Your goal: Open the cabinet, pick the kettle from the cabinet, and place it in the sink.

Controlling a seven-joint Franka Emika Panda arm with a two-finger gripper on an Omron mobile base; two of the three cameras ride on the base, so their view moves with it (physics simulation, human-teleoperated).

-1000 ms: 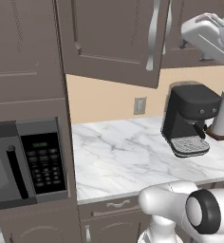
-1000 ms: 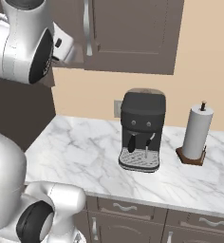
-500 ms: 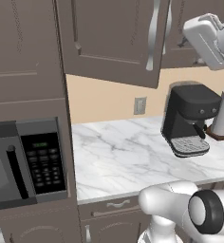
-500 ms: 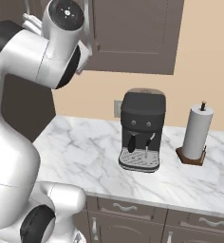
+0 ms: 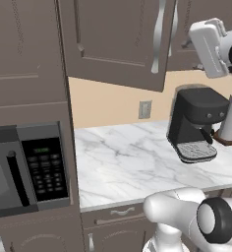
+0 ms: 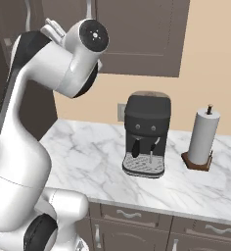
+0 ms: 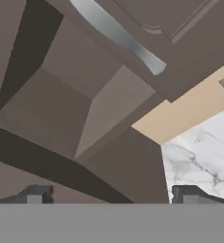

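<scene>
**Arm raised at the wall cabinet; kettle not located**

1. End effector. In the hand view the gripper (image 7: pixel 109 195) shows as two small dark fingertips (image 7: pixel 35 193) standing far apart at the bottom edge, with nothing between them: the jaws are spread wide and empty. In the left base view the white hand is wholly inside the picture, with the fingertips only partly showing past it.

2. Cabinet. The cabinet (image 5: pixel 118 42) hangs above the marble counter (image 5: pixel 123 162). In the left base view one panelled door stands swung outward, its curved silver handle (image 5: pixel 159 34) near its right edge. The hand view, rolled to one side, looks at the front of the other, closed door (image 7: pixel 190 42) and into a brown, shadowed interior (image 7: pixel 76 99). How far the door is open cannot be told exactly.

3. Kettle. No part of the visible interior can be identified as the kettle; most of the inside is hidden by the door and by shadow.

4. Counter items. A black coffee machine (image 6: pixel 147 135) stands on the counter, with a paper towel roll (image 6: pixel 204 139) to its right, apart from it. In the left base view the roll is partly cut off by the right edge.

5. Left side. A microwave (image 5: pixel 27 170) sits in the tall unit, cut off by the left edge.
</scene>
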